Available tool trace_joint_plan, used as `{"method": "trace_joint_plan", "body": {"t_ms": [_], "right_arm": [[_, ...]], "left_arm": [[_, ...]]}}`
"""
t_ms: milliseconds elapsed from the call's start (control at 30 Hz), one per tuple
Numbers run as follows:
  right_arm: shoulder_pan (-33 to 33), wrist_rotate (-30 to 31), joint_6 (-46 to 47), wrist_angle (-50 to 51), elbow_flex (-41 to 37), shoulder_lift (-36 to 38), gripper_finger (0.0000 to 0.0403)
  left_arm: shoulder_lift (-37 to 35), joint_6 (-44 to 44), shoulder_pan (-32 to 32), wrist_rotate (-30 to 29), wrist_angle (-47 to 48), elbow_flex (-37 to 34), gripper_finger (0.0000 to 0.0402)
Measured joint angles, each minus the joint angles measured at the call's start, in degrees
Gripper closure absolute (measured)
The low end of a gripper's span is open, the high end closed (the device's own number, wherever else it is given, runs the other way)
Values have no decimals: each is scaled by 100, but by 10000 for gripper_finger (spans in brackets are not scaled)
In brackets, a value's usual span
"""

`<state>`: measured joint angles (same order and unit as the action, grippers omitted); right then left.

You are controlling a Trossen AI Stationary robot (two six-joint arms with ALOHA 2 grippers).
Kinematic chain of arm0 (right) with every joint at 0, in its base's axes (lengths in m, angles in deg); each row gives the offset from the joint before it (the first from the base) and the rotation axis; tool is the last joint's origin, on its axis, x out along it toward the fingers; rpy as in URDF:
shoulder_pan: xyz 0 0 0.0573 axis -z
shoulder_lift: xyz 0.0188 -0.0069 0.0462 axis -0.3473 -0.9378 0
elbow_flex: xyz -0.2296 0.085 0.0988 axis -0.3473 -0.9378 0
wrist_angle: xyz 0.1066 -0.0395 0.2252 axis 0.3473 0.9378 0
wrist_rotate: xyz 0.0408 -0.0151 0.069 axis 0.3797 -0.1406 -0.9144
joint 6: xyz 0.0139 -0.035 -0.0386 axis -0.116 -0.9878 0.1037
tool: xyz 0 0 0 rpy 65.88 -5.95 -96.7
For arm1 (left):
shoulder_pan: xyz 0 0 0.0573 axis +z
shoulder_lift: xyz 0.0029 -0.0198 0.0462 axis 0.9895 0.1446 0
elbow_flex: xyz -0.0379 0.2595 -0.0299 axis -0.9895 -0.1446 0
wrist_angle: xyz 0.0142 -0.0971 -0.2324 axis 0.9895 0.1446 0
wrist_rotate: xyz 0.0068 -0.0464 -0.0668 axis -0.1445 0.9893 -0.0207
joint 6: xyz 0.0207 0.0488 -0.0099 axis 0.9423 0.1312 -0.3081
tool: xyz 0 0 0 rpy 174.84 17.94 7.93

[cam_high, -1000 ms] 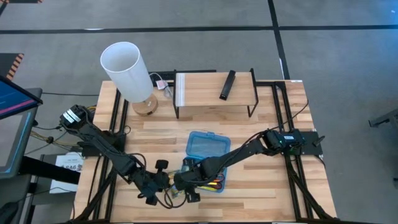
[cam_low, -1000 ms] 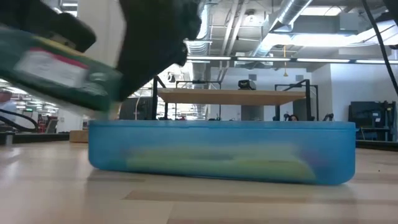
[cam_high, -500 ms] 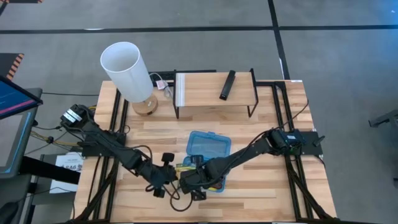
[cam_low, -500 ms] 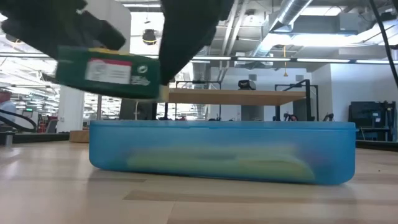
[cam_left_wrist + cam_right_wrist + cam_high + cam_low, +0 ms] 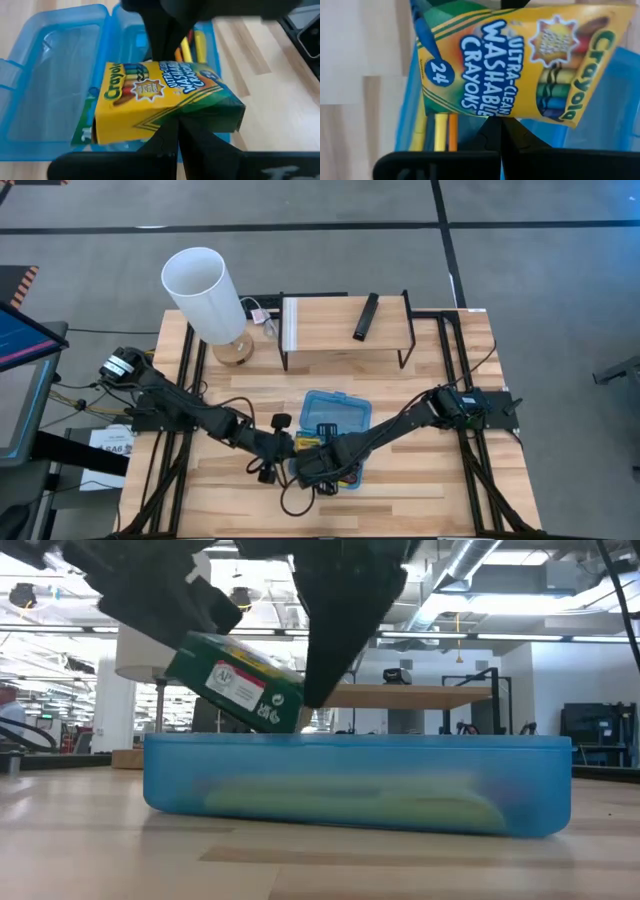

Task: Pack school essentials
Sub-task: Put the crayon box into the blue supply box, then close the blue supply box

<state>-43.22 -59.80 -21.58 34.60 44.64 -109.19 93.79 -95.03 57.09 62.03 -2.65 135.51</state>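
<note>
The crayon box [image 5: 160, 102] is shown clamped from opposite sides by the left pincer [image 5: 170, 131] and the right pincer [image 5: 493, 122], both clenched on it, and is held just above the open blue case [image 5: 356, 783] near the middle of the table's front edge. Packing is judged partly done: yellow sticks [image 5: 438, 131] and an orange pencil [image 5: 452, 131] are already seen inside, while the box is not yet set down. Its long axis is tilted, one end dipping towards the case rim.
</note>
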Motion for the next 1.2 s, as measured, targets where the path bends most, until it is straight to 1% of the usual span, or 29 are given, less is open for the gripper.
{"method": "trace_joint_plan", "body": {"t_ms": [200,433,700,867,933,1000,1100,1200], "right_arm": [[0,2,63,4,-196,0,393],[-8,0,172,55,-377,4,393],[-116,0,216,181,-388,91,393],[-198,200,247,118,-482,326,393],[-203,262,259,-104,-762,542,393],[-223,267,283,-578,-1260,858,393],[-225,271,437,-1427,-2271,1471,393],[-248,305,539,-2591,-3477,2262,393]], "left_arm": [[61,34,169,200,-90,-48,401],[425,36,288,479,-162,-55,401],[463,75,304,502,-177,-57,401],[461,78,302,508,-194,-57,401],[461,78,302,508,-190,-57,401],[461,78,302,508,-188,-57,401],[418,135,299,512,-143,-61,401],[229,251,292,521,-8,-63,401]]}}
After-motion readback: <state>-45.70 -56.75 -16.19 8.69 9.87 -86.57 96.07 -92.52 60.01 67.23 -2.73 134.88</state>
